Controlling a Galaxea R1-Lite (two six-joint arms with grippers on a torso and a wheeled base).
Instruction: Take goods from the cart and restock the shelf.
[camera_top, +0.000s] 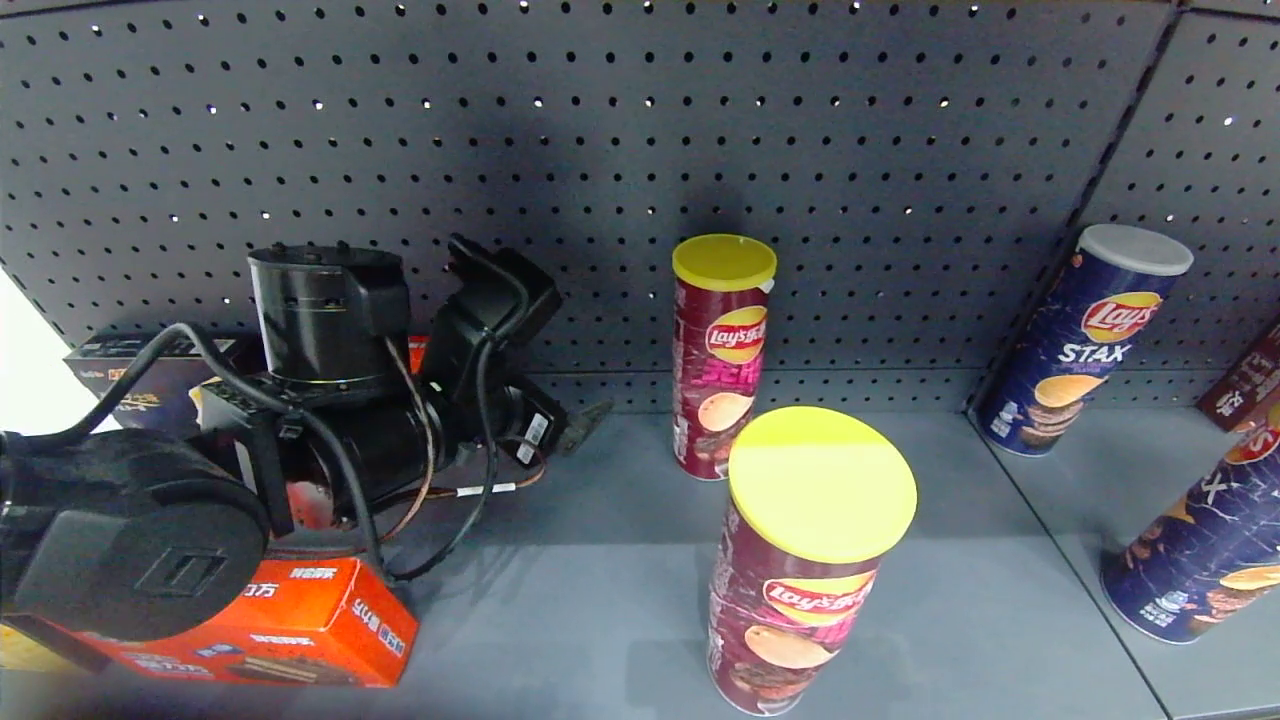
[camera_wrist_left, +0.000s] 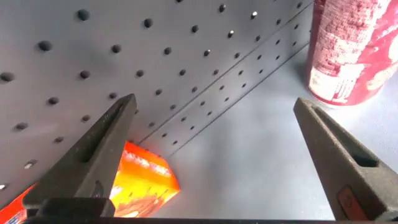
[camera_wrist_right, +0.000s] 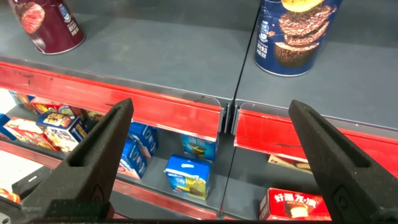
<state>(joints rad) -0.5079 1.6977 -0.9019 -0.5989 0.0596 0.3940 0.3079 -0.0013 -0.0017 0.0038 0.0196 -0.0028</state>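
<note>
Matt metal shelf (camera_top: 560, 560) and perforated back panel (camera_top: 800, 120). Glossy printed canister (camera_top: 718, 390), smooth plastic lid (camera_top: 724, 262). Glossy cardboard box (camera_top: 330, 625) at 8 o'clock.

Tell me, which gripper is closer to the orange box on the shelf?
Left. The left gripper is over the shelf, just past the orange box; the right gripper is out in front of the shelf's red edge.
</note>
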